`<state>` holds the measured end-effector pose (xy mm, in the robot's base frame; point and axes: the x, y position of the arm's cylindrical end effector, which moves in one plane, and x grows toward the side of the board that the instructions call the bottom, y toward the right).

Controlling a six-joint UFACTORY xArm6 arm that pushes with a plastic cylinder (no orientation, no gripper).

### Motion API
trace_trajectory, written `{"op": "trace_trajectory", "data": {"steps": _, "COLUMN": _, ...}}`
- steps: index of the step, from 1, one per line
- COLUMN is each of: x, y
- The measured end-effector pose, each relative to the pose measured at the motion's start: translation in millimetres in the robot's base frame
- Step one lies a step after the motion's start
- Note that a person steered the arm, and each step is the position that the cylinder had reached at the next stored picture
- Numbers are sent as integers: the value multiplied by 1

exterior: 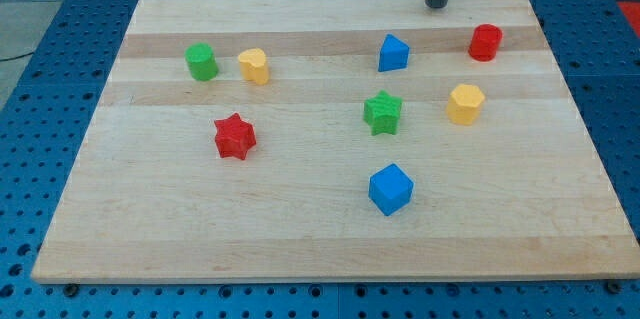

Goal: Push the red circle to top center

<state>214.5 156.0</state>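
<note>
My tip, a bare rod holding nothing, seems to rest on the wooden board near its top edge, apart from the red circle toward the view's lower right

Wooden board (pale, striped) carries eight blocks: two red, green, yellow, and blue each.

No text, label, brand, number or sign can be read anywhere: not on the pale wooden bench, and not on any of the small coloured blocks
</note>
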Motion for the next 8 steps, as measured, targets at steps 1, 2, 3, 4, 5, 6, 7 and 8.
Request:
{"op": "trace_trajectory", "data": {"steps": 1, "x": 0, "y": 0}}
{"op": "trace_trajectory", "data": {"steps": 2, "x": 0, "y": 0}}
{"op": "trace_trajectory", "data": {"steps": 3, "x": 0, "y": 0}}
{"op": "trace_trajectory", "data": {"steps": 4, "x": 2, "y": 2}}
{"op": "trace_trajectory", "data": {"steps": 5, "x": -22, "y": 34}}
{"op": "trace_trajectory", "data": {"steps": 6, "x": 6, "y": 88}}
{"op": "trace_trajectory", "data": {"steps": 7, "x": 35, "y": 155}}
{"op": "trace_trajectory", "data": {"steps": 8, "x": 73, "y": 162}}
